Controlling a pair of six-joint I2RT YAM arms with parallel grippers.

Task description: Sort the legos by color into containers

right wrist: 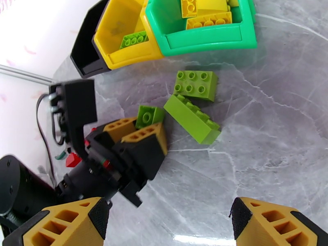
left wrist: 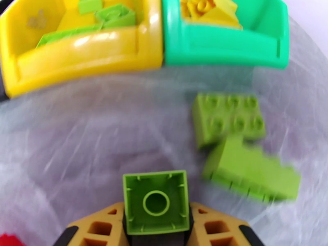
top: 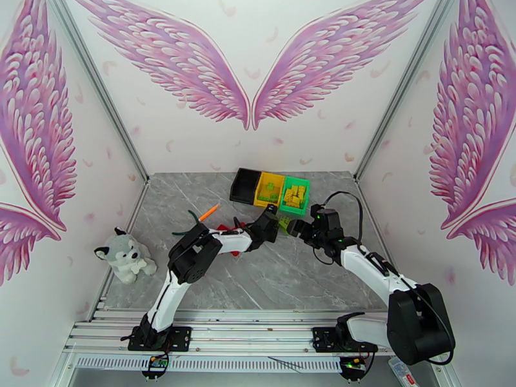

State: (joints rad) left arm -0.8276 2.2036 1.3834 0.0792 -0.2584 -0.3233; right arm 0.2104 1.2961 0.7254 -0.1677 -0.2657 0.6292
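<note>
The left end effector (left wrist: 156, 228) pinches a small green lego (left wrist: 156, 200) short of the yellow container (left wrist: 82, 58). A six-stud green lego (left wrist: 228, 118) and a longer green lego (left wrist: 251, 173) lie on the desk (left wrist: 82, 152) before the green container (left wrist: 225, 48). The right end effector (right wrist: 168, 216) stands spread.

On my screen the yellow bin (left wrist: 82, 58) at the upper left of the left-wrist view and the green bin (left wrist: 229, 50) beside it are glossy moulded plastic, the square green brick (left wrist: 156, 187) at lower middle a duller, smooth plastic. I see the left gripper (left wrist: 156, 212) with fingers (left wrist: 211, 228) of matt ochre plastic, and the table (left wrist: 82, 140) as a smooth, faintly shiny marble-patterned sheet.
</note>
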